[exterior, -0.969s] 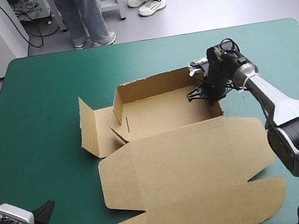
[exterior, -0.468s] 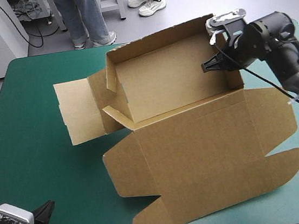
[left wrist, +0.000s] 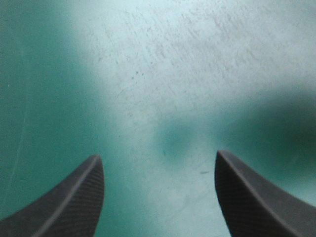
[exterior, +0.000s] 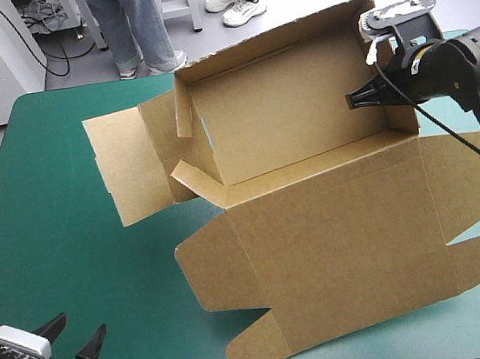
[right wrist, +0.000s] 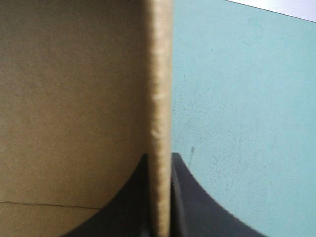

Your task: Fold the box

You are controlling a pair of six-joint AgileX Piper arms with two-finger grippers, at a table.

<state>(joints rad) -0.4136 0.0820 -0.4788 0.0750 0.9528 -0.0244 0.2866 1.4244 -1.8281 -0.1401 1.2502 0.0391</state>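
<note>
High view has the right gripper (exterior: 363,97) at upper right pinching the right wall of the brown box (exterior: 315,223), which tilts up across the frame's centre, probably so its loose flaps can be tucked, while the left gripper (exterior: 76,329) sits spread and empty at lower left.

The left third of the teal-green cover (exterior: 43,212) is bare from far edge to near edge: an open lane. At the near-left corner the left gripper (exterior: 81,326) has its fingers spread, with only bare cover between and ahead of them.

The box (exterior: 304,128) blocks the centre and right. Its tray walls are raised, the back wall reaching past the far edge. The side flap (exterior: 121,172) juts leftward and the lid (exterior: 335,238) spreads toward the near edge.

The right gripper (exterior: 361,99) is clamped on the tray's right wall, with bare cover on the wall's outer side. A bare patch lies between the left gripper and the lid.
</note>
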